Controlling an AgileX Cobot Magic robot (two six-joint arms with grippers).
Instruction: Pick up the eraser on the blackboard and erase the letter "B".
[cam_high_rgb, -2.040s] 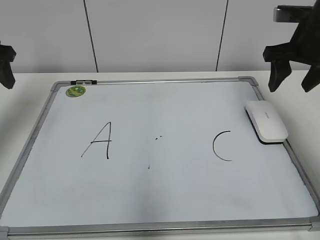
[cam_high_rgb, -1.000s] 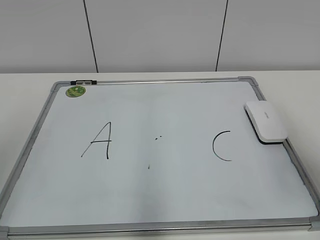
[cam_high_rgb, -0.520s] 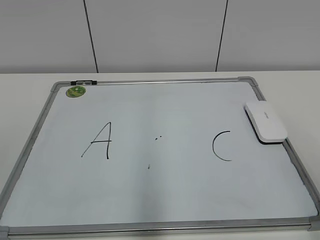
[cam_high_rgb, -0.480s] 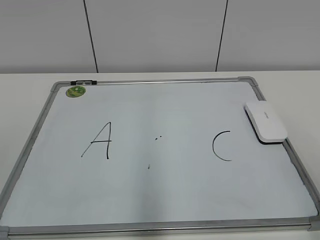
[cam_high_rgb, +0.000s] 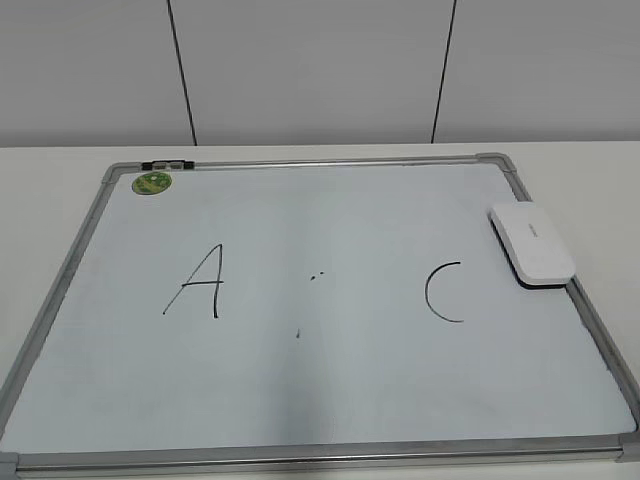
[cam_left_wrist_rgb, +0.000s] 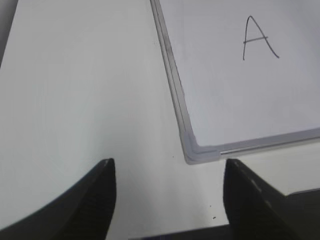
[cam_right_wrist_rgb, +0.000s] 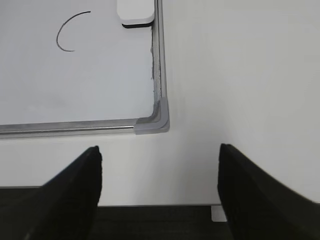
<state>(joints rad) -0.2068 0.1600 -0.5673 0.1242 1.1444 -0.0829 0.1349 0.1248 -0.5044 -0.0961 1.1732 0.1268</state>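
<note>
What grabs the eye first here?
The large white grey-framed blackboard fills the table, with a black "A" left and "C" right, only faint specks between. A flat white eraser block sits on its right edge, a green round magnet top left.

Legible markings: 2 handwritten letters on the board

The large white dry-erase blackboard with grey metal frame (cam_high_rgb: 60, 290) carries a black marker capital "A" (cam_high_rgb: 198, 283) on its left half and a black marker "C" (cam_high_rgb: 443, 291) on its right half. Grey lettering on the flat white plastic eraser (cam_high_rgb: 532, 242) is too small to read.
</note>
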